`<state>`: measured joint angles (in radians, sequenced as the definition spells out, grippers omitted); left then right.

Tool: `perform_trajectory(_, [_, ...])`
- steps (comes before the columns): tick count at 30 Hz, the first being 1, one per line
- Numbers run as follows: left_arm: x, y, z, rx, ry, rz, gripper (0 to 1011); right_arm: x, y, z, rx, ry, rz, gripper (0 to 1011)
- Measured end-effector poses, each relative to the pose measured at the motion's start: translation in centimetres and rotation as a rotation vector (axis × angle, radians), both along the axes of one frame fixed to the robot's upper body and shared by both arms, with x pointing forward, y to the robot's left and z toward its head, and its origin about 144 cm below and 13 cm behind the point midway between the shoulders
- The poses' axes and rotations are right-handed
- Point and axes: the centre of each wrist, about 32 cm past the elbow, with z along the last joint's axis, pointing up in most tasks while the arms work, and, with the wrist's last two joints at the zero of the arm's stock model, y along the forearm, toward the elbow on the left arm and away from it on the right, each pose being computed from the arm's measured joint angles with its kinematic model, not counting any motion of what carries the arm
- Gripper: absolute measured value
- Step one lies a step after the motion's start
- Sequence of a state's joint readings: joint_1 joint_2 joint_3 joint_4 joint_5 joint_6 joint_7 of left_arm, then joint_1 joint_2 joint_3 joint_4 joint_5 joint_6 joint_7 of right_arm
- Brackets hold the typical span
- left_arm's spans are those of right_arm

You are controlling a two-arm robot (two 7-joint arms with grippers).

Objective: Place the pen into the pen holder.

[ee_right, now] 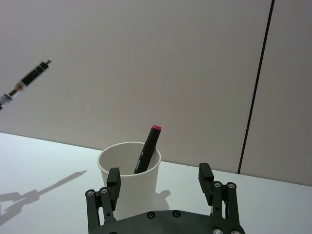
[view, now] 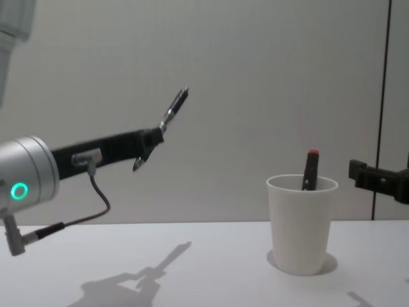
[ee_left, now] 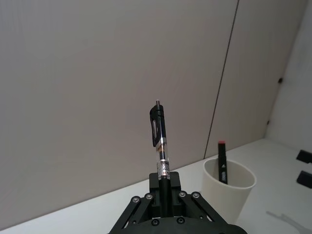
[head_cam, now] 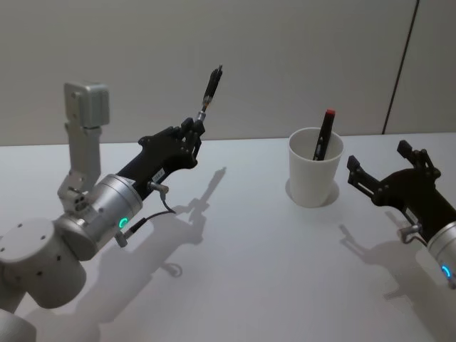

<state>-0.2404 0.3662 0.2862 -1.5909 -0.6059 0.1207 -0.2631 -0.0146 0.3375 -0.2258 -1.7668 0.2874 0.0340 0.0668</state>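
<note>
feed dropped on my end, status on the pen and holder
Left gripper shut on pen, raised left of pen holder. Right gripper open, right of holder. Red-capped marker stands inside it.

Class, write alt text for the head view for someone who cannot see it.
The left hand holds a black pen aloft, left of a white paper cup containing a red-capped marker. The open right hand sits right of the cup.

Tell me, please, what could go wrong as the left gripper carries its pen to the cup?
The left gripper pinches the pen only near its middle, so it may slip. A red-capped marker leans inside the cup; the pen could strike it. The right gripper sits open beside the cup, not holding it, so a knock might tip it.
</note>
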Motion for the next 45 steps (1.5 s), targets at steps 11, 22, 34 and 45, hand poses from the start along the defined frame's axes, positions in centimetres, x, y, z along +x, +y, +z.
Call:
perform_trajectory(11, [-0.3,1.2,0.0,-0.089,-0.102,-0.134,121,0.0,0.0,0.0,0.0,0.0,0.0,1002])
perform_trajectory(22, [-0.1,1.6,0.0,-0.114,-0.156,-0.301,123,0.0,0.0,0.0,0.0,0.0,0.0,1001])
perform_trajectory(34, [0.7,0.4,0.1,-0.087,-0.174,-0.492,123,0.0,0.0,0.0,0.0,0.0,0.0,1001])
perform_trajectory(45, [1.4,-1.0,0.1,-0.058,-0.179,-0.577,123,0.0,0.0,0.0,0.0,0.0,0.0,1002])
